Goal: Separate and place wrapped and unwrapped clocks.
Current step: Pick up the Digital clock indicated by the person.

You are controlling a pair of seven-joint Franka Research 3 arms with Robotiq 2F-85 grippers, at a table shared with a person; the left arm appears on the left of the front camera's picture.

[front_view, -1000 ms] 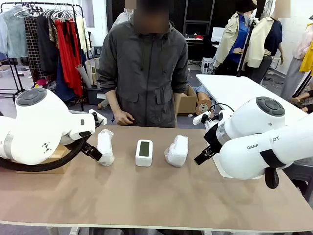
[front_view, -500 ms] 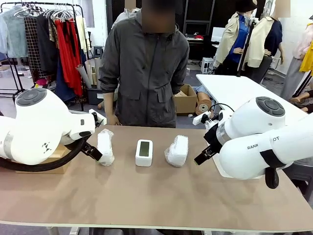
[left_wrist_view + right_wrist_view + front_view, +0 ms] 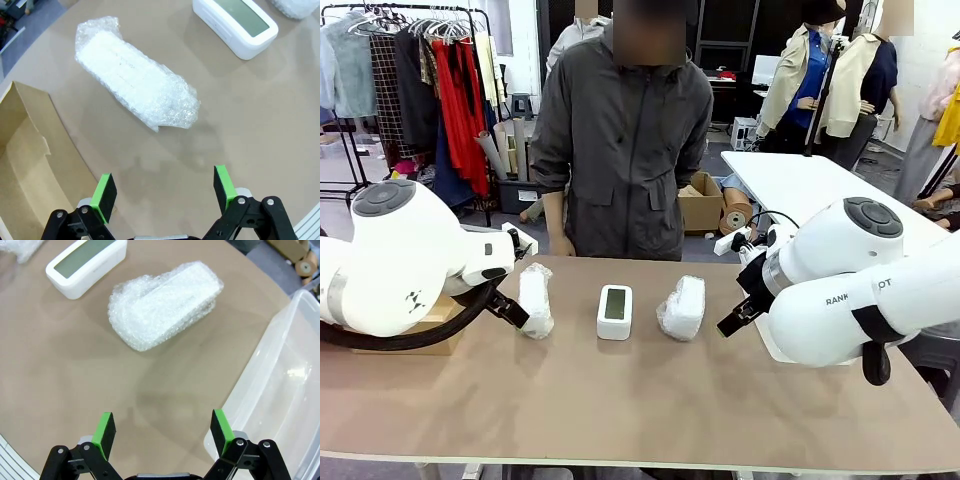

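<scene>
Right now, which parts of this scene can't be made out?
- Front view: the left arm covers one edge of the left bundle.
- Front view: the screen of the clock is too small to read.
- Right wrist view: the plastic bin is cut off by the right edge.
- Left wrist view: the cardboard box is cut off by the left edge, contents unseen.

- Bright, even indoor light fell from overhead, and the counter (image 3: 640, 400) showed no hard glare.
- Shadows were soft: faint patches lay on the counter ahead of the left claw (image 3: 165, 190) and the right claw (image 3: 162, 431).
- Small highlights sparkled on the wrapped bundles (image 3: 132, 77).
- The wrist views bowed at their edges; the front view stayed sharp.
</scene>
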